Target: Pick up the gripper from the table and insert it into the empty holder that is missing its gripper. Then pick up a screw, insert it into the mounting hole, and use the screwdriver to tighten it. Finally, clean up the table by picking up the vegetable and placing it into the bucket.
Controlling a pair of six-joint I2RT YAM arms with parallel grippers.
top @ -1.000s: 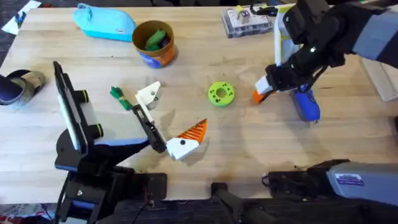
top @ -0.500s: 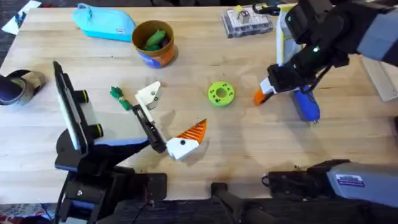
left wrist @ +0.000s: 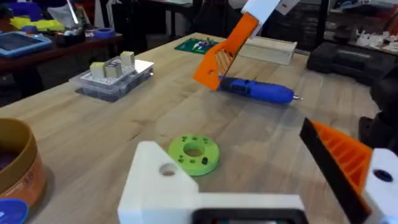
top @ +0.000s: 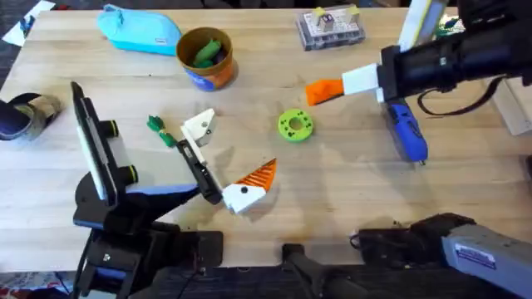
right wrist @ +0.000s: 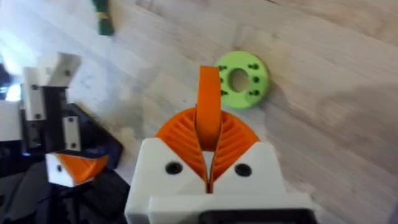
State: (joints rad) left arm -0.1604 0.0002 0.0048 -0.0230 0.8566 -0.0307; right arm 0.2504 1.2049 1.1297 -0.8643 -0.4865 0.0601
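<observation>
Above the wood table (top: pixel 274 50), right hand (right wrist: pixel 209 163) clamps the ribbed orange gripper (top: pixel 326 90).

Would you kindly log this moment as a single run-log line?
right claw: shut on gripper, lifted off table | empty holder: unfilled | screwdriver: on table | vegetable: on table beside holder
</observation>
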